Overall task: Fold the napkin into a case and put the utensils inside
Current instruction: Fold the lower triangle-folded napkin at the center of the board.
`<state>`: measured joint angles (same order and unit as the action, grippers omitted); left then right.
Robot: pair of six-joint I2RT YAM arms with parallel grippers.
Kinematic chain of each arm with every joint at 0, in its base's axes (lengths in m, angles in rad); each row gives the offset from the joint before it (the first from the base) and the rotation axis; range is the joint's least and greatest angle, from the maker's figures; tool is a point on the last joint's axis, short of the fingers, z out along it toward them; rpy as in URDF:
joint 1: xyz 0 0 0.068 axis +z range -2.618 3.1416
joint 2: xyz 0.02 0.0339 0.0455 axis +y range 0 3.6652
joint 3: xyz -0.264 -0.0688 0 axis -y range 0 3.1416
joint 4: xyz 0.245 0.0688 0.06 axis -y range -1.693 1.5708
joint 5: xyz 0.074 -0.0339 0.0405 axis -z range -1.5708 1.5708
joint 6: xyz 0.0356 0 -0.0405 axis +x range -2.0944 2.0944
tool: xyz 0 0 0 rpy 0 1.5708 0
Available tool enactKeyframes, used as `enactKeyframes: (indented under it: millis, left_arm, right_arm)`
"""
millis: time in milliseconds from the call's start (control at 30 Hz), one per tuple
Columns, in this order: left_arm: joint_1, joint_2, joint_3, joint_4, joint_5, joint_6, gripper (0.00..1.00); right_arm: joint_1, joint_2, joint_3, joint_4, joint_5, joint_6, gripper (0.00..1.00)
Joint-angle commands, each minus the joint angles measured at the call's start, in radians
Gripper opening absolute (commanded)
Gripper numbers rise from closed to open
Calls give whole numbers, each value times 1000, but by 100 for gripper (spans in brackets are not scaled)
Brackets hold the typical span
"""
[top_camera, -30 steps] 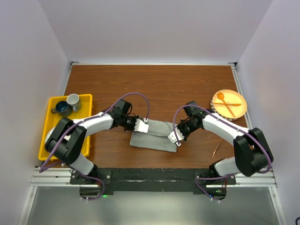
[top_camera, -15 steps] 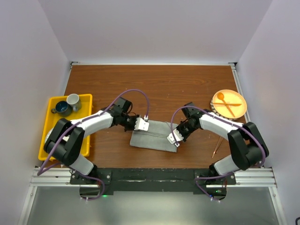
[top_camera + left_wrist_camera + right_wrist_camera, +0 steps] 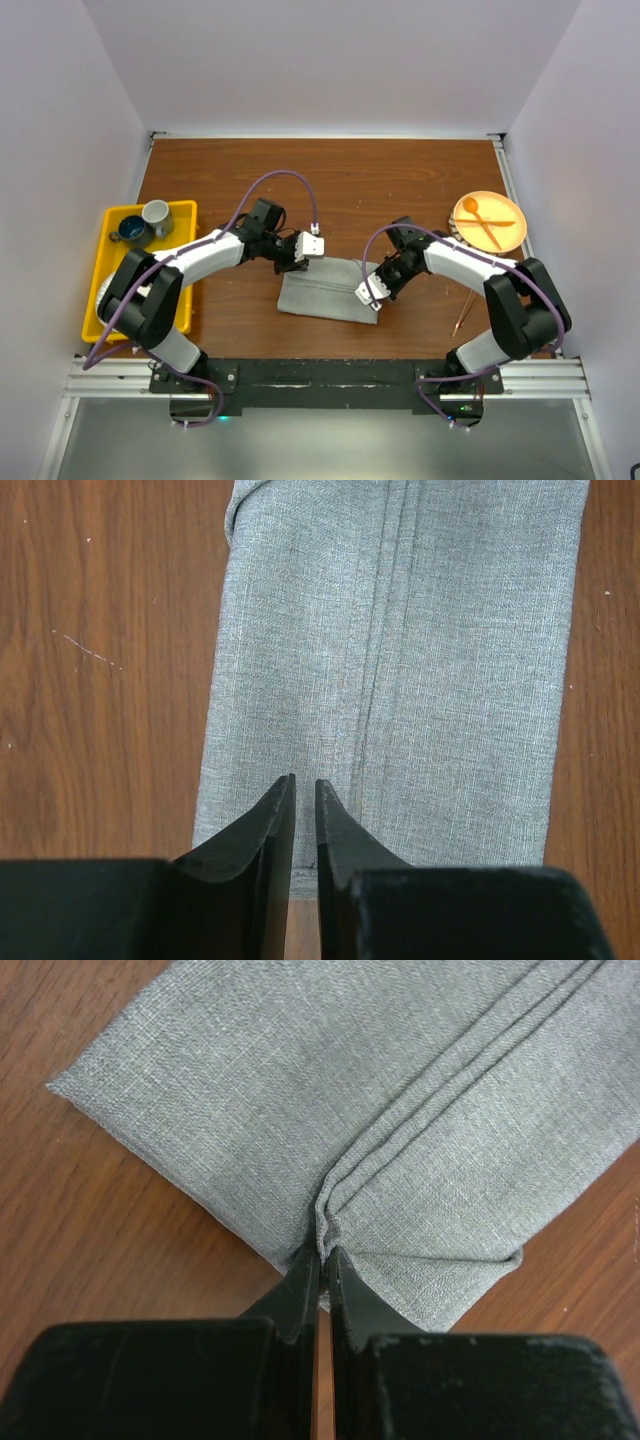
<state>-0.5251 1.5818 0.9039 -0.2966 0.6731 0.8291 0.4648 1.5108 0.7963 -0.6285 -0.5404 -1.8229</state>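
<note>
The back half of the worktop (image 3: 330, 170), across the top of the overhead view, is bare wood with nothing standing on it. In the middle the folded napkin (image 3: 322, 297) lies flat, the left tool (image 3: 312, 247) over its upper-left corner and the right tool (image 3: 368, 294) pinching its right end, so that strip is crowded. At the left edge a yellow tray (image 3: 112, 214) holding two cups (image 3: 156, 216) blocks any low sweep, and the left arm (image 3: 205, 258) lies across its right side. Upper right, an orange plate (image 3: 462, 208) sits by the wall. Below it the copper utensils (image 3: 462, 317) lie just beside the right arm (image 3: 465, 265).
</note>
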Motion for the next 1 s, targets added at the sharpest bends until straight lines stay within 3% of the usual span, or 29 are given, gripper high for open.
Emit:
enactKeyframes:
  millis: [0,133,333,633,967]
  left_arm:
    - [-4,-43,3,11,46,-4,22]
    - [-13,-92,-22,-93,68,88,22]
    - [-32,-109,-97,-144,2,186,14]
    - [-50,-31,-128,-141,-98,170,3]
    - [-50,1,-135,-136,-110,148,1]
  right_arm:
    - [5,-58,70,-59,-13,31,0]
    - [5,-75,63,-62,-15,19,0]
    - [3,-38,63,-45,8,14,0]
    - [0,-26,75,-63,39,5,0]
    - [-18,-9,57,-65,59,-24,0]
